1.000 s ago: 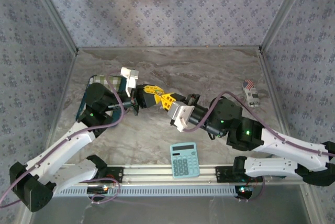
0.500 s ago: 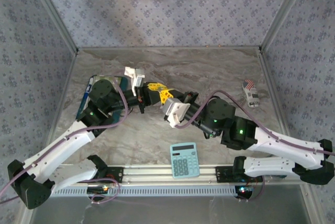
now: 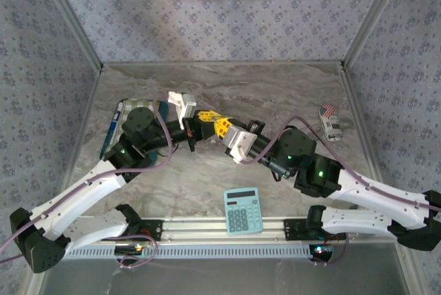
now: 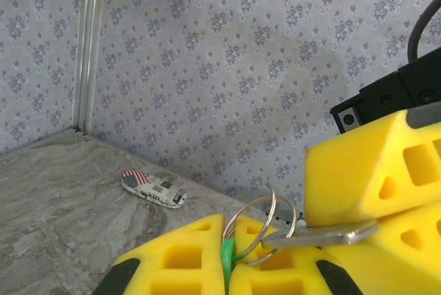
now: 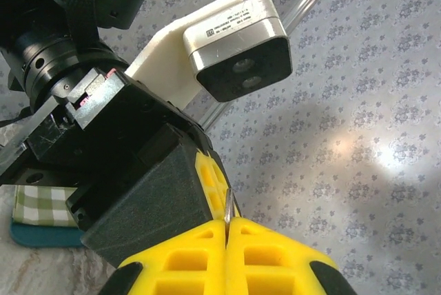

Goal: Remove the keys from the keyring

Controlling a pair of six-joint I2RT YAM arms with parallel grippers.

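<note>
Marble table (image 3: 289,88): both arms meet above its middle, well off the surface.

Left gripper (image 3: 204,118): clenched. In the left wrist view its yellow fingers (image 4: 172,260) press together on what shows as one small bright green piece. Single keys cannot be told apart in its grip.

Right gripper (image 5: 227,222): clenched on a flat metal piece (image 4: 320,235). In the right wrist view, a thin metal edge stands in the seam between its pads. The two grippers are tip to tip.

Calculator (image 3: 242,210): flat on the table at the near edge, between the arm bases.

Checked cloth (image 3: 141,105): far left, partly hidden by the left arm.

Flag-printed object (image 3: 331,121): on the table at the right, well apart from the grippers.

Keyring (image 4: 262,229): a silver wire ring held in the air between the grippers. The green piece and the flat metal piece both join it.
</note>
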